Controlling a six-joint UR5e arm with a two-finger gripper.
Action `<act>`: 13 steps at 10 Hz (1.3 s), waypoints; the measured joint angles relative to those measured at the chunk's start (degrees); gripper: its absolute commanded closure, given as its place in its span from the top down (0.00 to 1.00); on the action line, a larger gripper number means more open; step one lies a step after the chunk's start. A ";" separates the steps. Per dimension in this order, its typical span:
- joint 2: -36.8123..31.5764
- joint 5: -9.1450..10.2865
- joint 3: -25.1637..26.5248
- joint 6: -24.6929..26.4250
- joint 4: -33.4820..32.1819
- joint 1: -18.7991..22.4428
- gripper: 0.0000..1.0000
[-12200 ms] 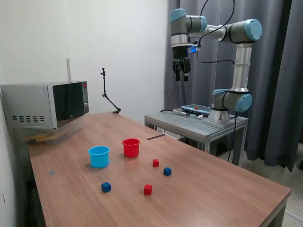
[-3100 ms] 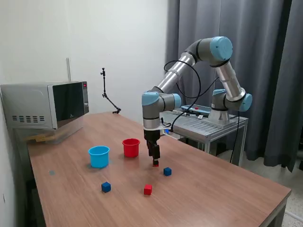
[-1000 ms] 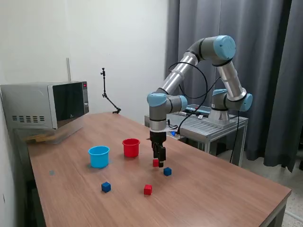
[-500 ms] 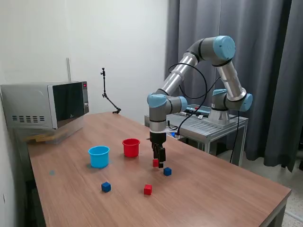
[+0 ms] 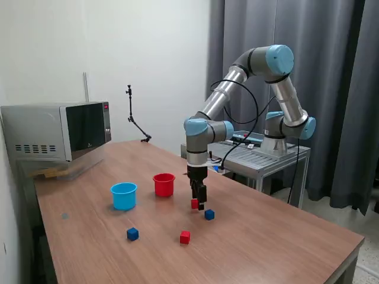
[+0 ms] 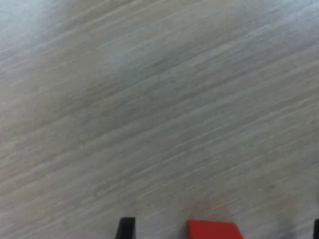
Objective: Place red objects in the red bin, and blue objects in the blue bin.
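My gripper [image 5: 198, 202] hangs low over the table, fingers pointing down at a small red cube [image 5: 194, 203]. In the wrist view the gripper [image 6: 221, 230] is open, and the red cube [image 6: 214, 230] lies between the fingers, apart from the one dark fingertip [image 6: 126, 227] that shows fully. A second red cube [image 5: 185, 237] sits nearer the table's front. One blue cube [image 5: 209, 215] lies just beside the gripper, another blue cube [image 5: 132, 234] toward the exterior view's left. The red bin [image 5: 164, 184] and the blue bin [image 5: 124, 196] stand upright side by side.
A microwave [image 5: 56, 131] sits on the table at the exterior view's far left. A thin black jointed stand [image 5: 133, 116] rises at the back edge. The arm's base is on a metal stand [image 5: 246, 155] beyond the table. Dark curtains hang behind.
The arm came down from high above its base to the red cube beside the red bin. Over the last second it has barely moved. All cubes lie where they were.
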 measured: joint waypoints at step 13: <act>-0.43 -0.16 -0.18 -0.12 0.06 -0.73 1.00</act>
